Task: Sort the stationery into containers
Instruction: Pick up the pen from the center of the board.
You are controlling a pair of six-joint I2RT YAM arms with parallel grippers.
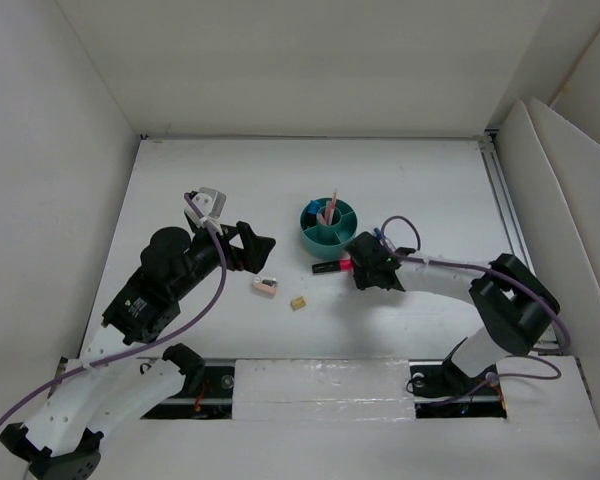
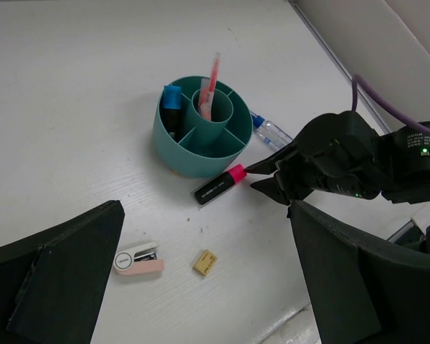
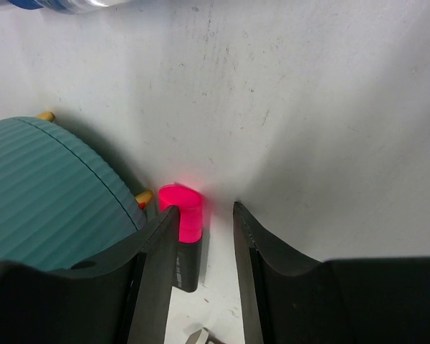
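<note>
Right gripper [image 1: 351, 263] is low on the table [image 1: 210, 170], jaws part-way apart and straddling the pink end of the black marker [image 1: 328, 267]. The right wrist view shows the pink cap close against one finger with a clear gap to the other, so it is not clamped yet.

The marker lies flat, long axis 9-to-3 in the top view. Its pink end is at 3 o'clock, toward the right gripper, and the black barrel runs off toward 9. It sits at 6 o'clock of the teal organizer [image 1: 315, 240], just beside the base; can't tell if they touch.

The right arm is clearly nearer. Left gripper [image 1: 260, 240] hangs wide open off at 9 o'clock, holding nothing.

The fingers are set across the barrel, so a straight close should catch it. The grip is at the very end, so the barrel will likely droop on lifting.

- **Marker:** smooth hard plastic, round, could roll or slip.
- **Organizer:** round, ribbed matte plastic wall. Pink pens [image 2: 209, 86] stand in the centre cup and a blue-ended marker [image 2: 172, 100] in an outer compartment.
- **Loose items:** clear bottle [image 2: 270, 131] at 3 o'clock of the organizer; pink stapler [image 2: 138, 259] and tan block [image 2: 205, 262] around 7 o'clock.
</note>
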